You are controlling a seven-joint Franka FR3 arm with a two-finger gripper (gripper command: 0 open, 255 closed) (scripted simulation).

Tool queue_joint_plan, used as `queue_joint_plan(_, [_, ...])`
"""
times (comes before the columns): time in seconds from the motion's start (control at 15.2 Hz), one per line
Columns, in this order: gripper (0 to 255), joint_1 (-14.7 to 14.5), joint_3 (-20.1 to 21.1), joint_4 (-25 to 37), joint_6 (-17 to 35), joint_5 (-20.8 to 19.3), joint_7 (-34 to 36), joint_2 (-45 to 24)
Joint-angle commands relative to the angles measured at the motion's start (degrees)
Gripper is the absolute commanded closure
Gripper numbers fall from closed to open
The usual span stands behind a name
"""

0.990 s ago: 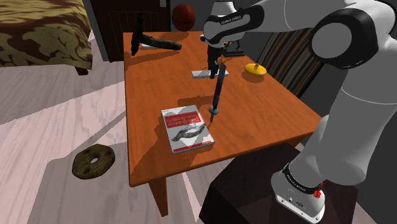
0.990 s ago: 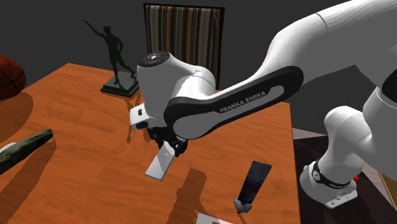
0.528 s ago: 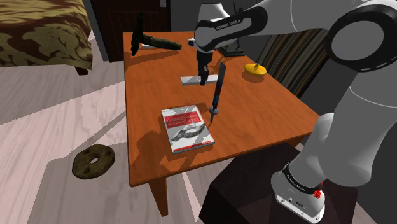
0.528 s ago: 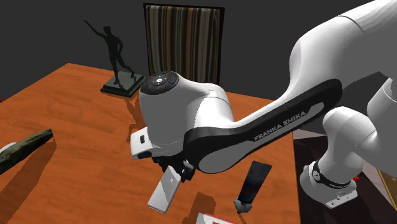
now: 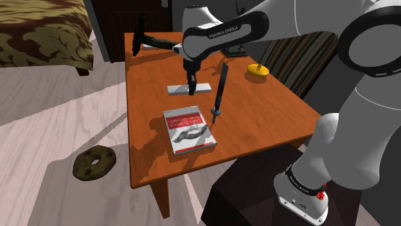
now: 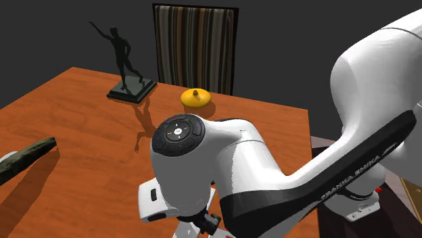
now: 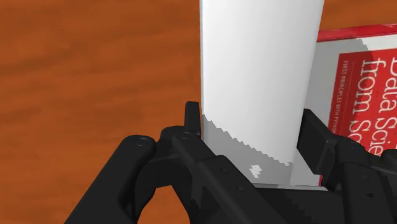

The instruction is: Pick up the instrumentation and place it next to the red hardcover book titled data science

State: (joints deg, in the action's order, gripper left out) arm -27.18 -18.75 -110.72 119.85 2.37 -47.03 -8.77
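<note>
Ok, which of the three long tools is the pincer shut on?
The pale grey flat bar, clasped in the black pincer. The dark slim probe stands tilted and untouched; the dark hammer lies far off.

1 ea.: book, grey bar, statuette, yellow disc.

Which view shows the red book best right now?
The shoulder view: the whole red book lies flat on the table. The wrist view catches just part of its cover beside the held grey bar. In the second exterior view the arm blocks that spot.
</note>
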Motion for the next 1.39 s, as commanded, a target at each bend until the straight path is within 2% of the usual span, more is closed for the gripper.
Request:
queue_joint_plan(0.0, [255,-1.67,1.19,0.91,-0.58,-0.16,3.05,-0.29])
queue_joint_plan(0.59, [255,-8.07,5.73,6.08,-2.2,-0.23,14.19,-3.91])
queue_joint_plan(1.32, [255,-14.72,9.96,19.28,-6.55,0.0,25.41,-12.88])
